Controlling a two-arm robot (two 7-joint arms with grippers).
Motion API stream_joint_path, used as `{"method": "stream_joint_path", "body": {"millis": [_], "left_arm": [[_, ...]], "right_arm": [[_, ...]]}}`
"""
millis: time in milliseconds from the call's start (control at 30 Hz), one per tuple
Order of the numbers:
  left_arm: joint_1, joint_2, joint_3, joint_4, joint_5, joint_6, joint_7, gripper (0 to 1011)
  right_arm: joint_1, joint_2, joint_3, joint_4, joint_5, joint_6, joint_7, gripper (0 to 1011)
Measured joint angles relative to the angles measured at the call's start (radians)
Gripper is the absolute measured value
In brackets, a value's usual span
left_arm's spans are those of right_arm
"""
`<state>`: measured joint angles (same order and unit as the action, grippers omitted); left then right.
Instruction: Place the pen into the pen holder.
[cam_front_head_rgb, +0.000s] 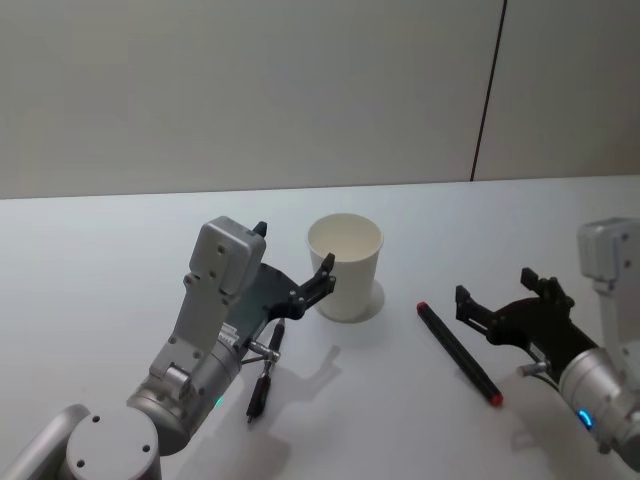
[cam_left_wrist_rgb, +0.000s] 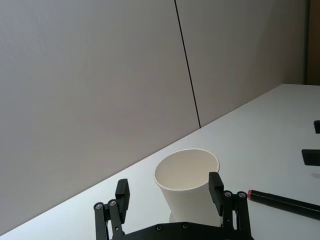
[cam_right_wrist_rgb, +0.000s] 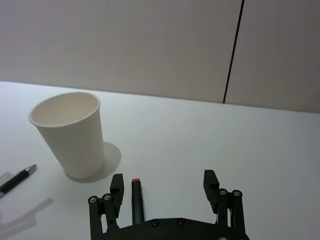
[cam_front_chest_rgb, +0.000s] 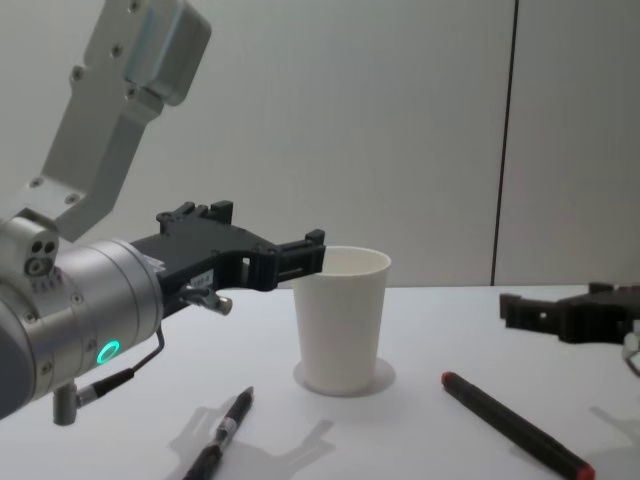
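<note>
table (cam_front_head_rgb: 120, 250): white, bearing 2 pens
left gripper (cam_front_head_rgb: 294, 250): wide, empty, close beside the holder
right gripper (cam_front_head_rgb: 494, 288): wide, empty, near red-tipped pen
pen holder (cam_front_head_rgb: 346, 270): upright, centre
red-tipped pen (cam_front_head_rgb: 458, 352): flat, right of holder
dark pen (cam_front_head_rgb: 264, 375): flat, left
grasp: probably straddle the barrel's middle squarely

It looks like a plain office or lab test room. A smooth white table (cam_front_head_rgb: 120, 230) carries the pen holder (cam_front_head_rgb: 345, 265), and behind the holder stands a grey panelled wall (cam_front_head_rgb: 250, 90) with a dark vertical seam (cam_front_head_rgb: 487, 90) to its right.
</note>
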<state>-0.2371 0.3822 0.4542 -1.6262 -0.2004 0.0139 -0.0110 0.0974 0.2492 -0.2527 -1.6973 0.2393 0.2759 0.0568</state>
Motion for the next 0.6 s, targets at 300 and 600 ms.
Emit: {"method": "stream_joint_path", "body": {"millis": [300,600], "left_arm": [[0.000,0.000,0.000,0.000,0.000,0.000,0.000,1005],[0.000,0.000,0.000,0.000,0.000,0.000,0.000,1005]], "right_arm": [[0.076,-0.026,0.003,0.083,-0.004,0.098,0.061,1002],[0.134,-0.057,-0.008,0.141,-0.019,0.171,0.098,1002]]}}
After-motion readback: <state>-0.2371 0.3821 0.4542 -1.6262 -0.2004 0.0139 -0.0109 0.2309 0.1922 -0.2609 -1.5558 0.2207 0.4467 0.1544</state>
